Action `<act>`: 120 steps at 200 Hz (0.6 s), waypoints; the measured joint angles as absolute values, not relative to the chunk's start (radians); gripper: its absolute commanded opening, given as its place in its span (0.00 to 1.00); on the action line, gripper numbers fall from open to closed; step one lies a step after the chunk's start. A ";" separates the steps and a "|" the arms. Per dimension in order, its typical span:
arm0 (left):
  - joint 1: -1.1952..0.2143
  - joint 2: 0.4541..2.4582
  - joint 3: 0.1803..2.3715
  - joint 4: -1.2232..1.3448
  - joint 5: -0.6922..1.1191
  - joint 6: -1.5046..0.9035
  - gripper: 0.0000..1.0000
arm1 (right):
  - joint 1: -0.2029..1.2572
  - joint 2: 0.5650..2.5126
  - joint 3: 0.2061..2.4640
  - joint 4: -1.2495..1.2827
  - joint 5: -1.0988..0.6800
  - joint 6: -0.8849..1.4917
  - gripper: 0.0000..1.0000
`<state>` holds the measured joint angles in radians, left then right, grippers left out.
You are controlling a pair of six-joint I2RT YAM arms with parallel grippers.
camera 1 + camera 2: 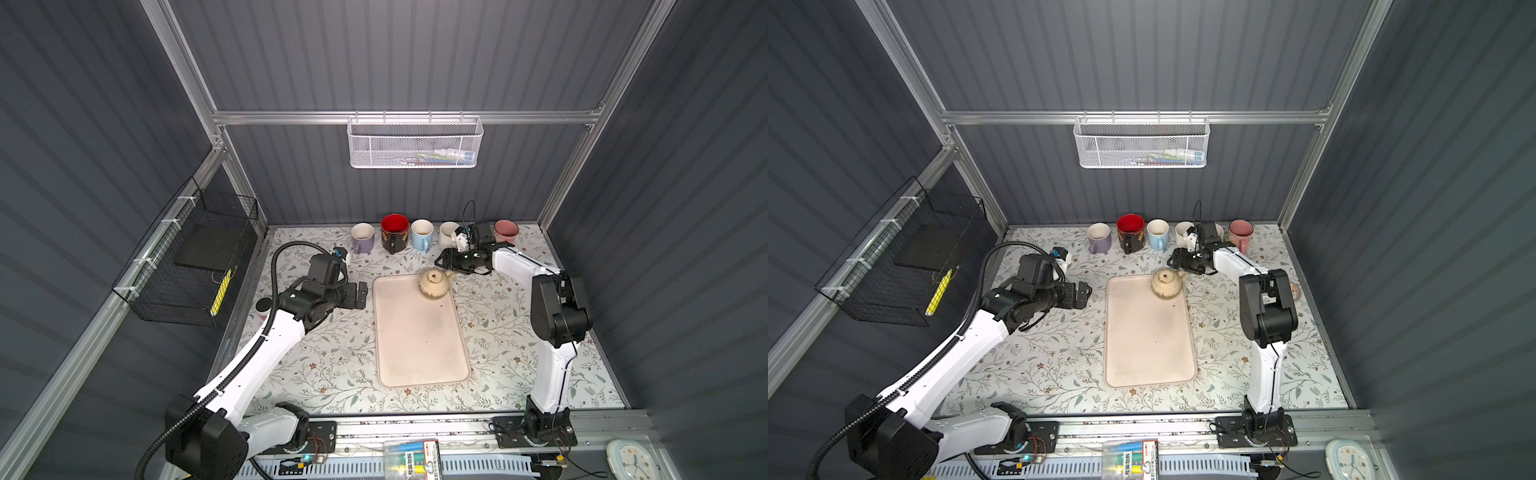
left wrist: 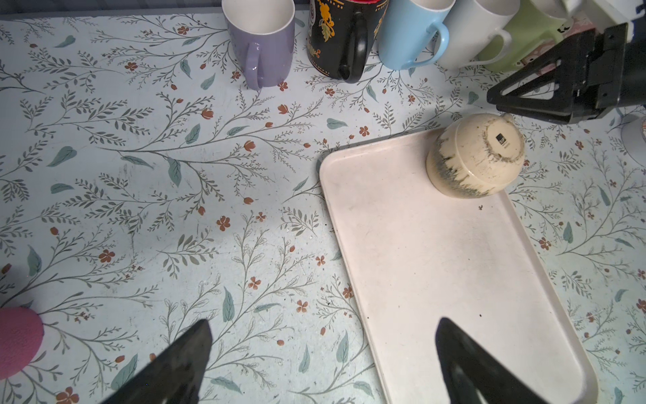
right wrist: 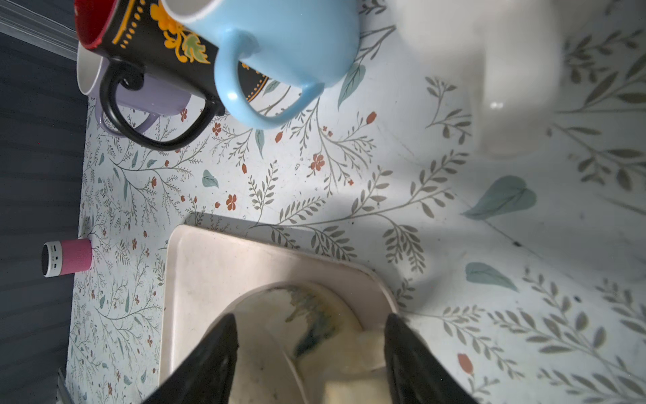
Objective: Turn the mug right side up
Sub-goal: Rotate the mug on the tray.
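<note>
On the tray (image 1: 419, 353) corner, cream mug (image 1: 434, 283) sits base-up; left pincer (image 1: 361, 295) wide, right pincer (image 1: 440, 259) parted.

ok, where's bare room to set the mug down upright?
Free: most of the tray in front of the upturned mug; floral mat flanking its near half. Crowded: back mug row, and the right tool by the mug.

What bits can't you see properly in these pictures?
- Inside of the upside-down mug: hidden in every view, its mouth faces down onto the tray.
- That mug in the right wrist view: cut off by the picture's edge, partly behind the right gripper.
- White mug: partly behind the right arm in both top views, blurred in the right wrist view.
- Things in the mesh basket: too small, behind mesh, in both top views.
</note>
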<state>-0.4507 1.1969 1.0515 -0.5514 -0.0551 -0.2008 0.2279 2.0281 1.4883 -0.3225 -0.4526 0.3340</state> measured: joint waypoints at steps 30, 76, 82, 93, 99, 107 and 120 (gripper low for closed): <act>-0.451 1.190 1.052 -0.552 -0.055 -0.204 1.00 | 0.228 1.974 1.407 -0.314 -0.468 0.339 0.66; -0.451 1.180 1.052 -0.552 -0.055 -0.208 1.00 | 0.230 1.863 1.263 -0.286 -0.485 0.353 0.65; -0.451 1.178 1.052 -0.552 -0.055 -0.208 1.00 | 0.231 1.850 1.246 -0.284 -0.488 0.355 0.65; -0.451 1.176 1.052 -0.552 -0.055 -0.211 1.00 | 0.234 1.824 1.212 -0.278 -0.493 0.355 0.65; -0.451 1.174 1.052 -0.552 -0.055 -0.212 1.00 | 0.237 1.810 1.193 -0.277 -0.495 0.356 0.65; -0.451 1.173 1.052 -0.552 -0.054 -0.215 1.00 | 0.241 1.791 1.169 -0.276 -0.496 0.356 0.65; -0.451 1.171 1.052 -0.552 -0.052 -0.215 1.00 | 0.250 1.760 1.132 -0.277 -0.499 0.356 0.65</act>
<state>-0.4511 1.1706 1.0515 -0.5518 -0.0521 -0.2153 0.2501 1.7603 1.1324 -0.2771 -0.4992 0.3557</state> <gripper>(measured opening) 0.996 0.653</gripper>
